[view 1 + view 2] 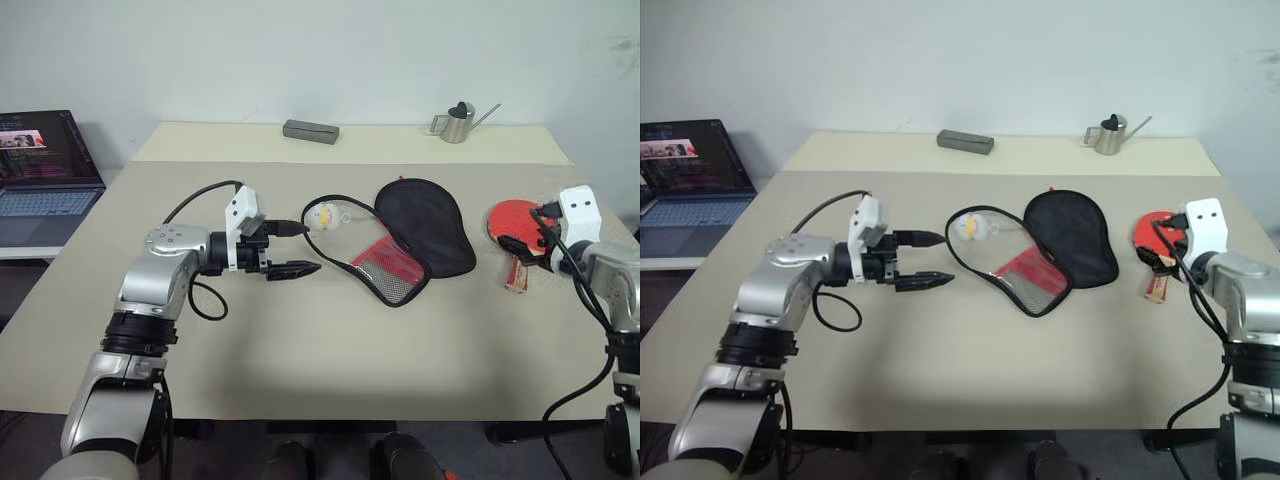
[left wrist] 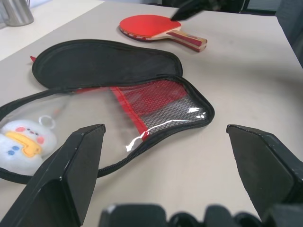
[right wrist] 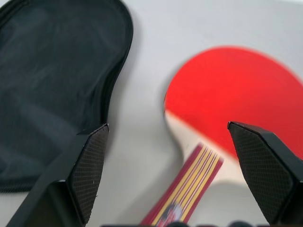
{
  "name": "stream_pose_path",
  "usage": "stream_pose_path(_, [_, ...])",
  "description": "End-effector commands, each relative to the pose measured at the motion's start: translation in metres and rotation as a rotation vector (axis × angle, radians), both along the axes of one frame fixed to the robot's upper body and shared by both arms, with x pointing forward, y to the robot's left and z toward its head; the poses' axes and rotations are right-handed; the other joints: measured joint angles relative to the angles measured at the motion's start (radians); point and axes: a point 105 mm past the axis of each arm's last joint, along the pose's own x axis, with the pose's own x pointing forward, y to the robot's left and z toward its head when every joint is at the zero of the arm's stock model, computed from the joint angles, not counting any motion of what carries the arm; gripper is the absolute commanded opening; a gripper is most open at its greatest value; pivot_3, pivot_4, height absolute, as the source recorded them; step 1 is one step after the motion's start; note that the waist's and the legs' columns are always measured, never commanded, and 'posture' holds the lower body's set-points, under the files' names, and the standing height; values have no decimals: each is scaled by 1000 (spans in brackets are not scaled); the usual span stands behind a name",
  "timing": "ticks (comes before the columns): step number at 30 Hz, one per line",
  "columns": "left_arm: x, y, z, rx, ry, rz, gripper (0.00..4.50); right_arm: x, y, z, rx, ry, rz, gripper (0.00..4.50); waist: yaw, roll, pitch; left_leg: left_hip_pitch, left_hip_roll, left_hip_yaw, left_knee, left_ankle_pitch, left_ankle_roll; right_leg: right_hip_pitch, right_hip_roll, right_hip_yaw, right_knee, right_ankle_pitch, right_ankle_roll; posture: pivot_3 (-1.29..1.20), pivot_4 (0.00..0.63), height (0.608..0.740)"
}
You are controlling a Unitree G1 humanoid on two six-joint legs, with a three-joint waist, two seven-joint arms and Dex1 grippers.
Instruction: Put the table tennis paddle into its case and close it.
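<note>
The case (image 1: 420,235) lies unzipped in the middle of the table, its black lining flap folded back and the mesh pocket (image 2: 161,106) facing up. A white-yellow charm (image 1: 323,215) rests at its left end. The table tennis paddle (image 1: 505,215) lies flat on the table to the right of the case, red face up, striped handle (image 3: 189,189) toward me. My right gripper (image 1: 530,232) hovers over the paddle, open, with nothing between its fingers. Left of the case, my left gripper (image 1: 310,247) points at the charm end and is open and empty.
A laptop (image 1: 40,175) sits on a side surface at the far left. A grey block (image 1: 310,131) and a small metal watering can (image 1: 457,122) stand at the back of the table (image 1: 330,360). The table's right edge is close to the paddle.
</note>
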Motion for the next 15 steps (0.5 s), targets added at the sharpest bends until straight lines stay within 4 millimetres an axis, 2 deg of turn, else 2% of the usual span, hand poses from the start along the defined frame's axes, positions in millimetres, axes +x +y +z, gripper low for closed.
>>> stream_pose_path(1, [0, -2, 13, -9, -50, -16, 4500, -10, -8, 19, -5, -69, -42, 4436, 0, 0, 0, 0, 0, 0, 0, 0, 0, 0, 0, 0, 0, 0, 0, 0, 150, 740])
stream_pose_path(10, [1, 1, 12, -16, -51, 3, 4500, -16, -1, 10, 14, -62, -51, 4436, 0, 0, 0, 0, 0, 0, 0, 0, 0, 0, 0, 0, 0, 0, 0, 0, 150, 740])
stream_pose_path(15, [2, 4, 15, -17, -58, 13, 4500, -13, 22, 4, -16, -55, 82, 4436, 0, 0, 0, 0, 0, 0, 0, 0, 0, 0, 0, 0, 0, 0, 0, 0, 150, 740])
